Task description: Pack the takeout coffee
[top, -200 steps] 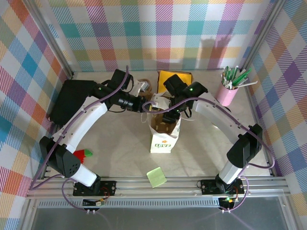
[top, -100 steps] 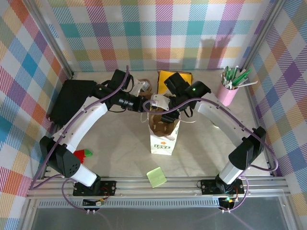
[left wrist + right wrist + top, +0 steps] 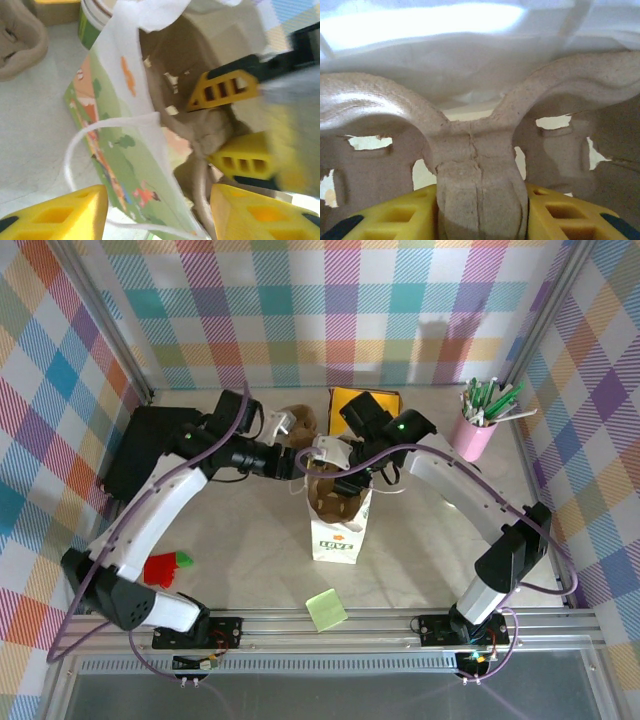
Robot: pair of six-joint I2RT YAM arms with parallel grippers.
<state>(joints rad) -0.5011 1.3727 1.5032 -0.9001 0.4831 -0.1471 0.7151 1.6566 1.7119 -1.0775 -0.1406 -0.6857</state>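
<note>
The step in hand is loading the carrier [image 3: 335, 498] into the bag [image 3: 338, 532], which stands open-mouthed in the middle of the surface [image 3: 240, 540]. The right gripper [image 3: 232, 125] reaches into the bag from above and is clamped on the carrier's central post, with a pulp arch rising to each side of it. The left gripper [image 3: 157, 212] sits at the bag's left rim. Its jaws stand well apart, with the bag wall and a loop of white handle passing between them, and they pinch nothing.

The cup [image 3: 91, 27] is not yet packed. A sliver of it shows in the left wrist view, on the surface just behind the bag's far edge and near a second pulp carrier. Cream lies above green on that sliver, so the cup appears to stand upright with its long axis vertical and its mouth up. Too little of it shows to be sure, and its lid cannot be made out.

Next, the carrier probably needs to settle flat on the bag's bottom before the right gripper lets go. After that, the cup would have to be taken by its side and kept upright, then lowered straight down into one of the carrier's wells. The bag wall is soft, so the mouth will likely need holding open for that descent.
</note>
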